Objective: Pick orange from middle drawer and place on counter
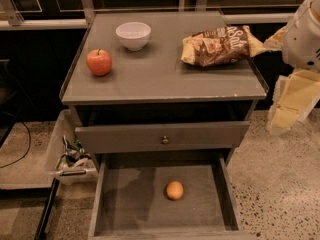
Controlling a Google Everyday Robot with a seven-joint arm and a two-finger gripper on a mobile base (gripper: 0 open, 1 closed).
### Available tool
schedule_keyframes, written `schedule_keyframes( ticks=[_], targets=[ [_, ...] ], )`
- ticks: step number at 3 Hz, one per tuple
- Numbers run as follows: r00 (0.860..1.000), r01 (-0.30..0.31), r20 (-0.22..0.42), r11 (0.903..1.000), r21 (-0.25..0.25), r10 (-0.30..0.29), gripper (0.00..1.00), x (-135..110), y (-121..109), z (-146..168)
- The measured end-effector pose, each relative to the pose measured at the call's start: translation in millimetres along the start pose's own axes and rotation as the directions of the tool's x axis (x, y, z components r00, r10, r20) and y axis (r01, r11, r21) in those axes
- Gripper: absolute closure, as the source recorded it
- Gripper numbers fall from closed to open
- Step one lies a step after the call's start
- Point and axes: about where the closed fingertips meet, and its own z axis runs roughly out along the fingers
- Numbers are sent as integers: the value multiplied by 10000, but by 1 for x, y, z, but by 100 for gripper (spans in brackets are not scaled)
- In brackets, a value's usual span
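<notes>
Lying in middle drawer (120, 204), orange (174, 190), hand (286, 115) at right

Your claw (292, 104) hangs at the right, beside the surface (160, 76), and the right edge cuts off its arm (306, 29). The chip bag's (215, 46) right tip ends at the claw's finger. The bottom edge crops the drawer's (130, 199) near end.

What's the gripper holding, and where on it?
Nothing visible. The gripper hangs beside the counter's right edge; the orange lies untouched on the middle drawer floor.
</notes>
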Motion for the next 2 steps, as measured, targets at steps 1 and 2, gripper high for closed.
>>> schedule_keyframes(
  ticks=[1, 2],
  targets=[
    [10000, 0, 0, 10000, 0, 0, 0, 0, 0, 0],
    [9998, -203, 53, 9994, -280, 205, 0, 5, 4, 21]
  ],
)
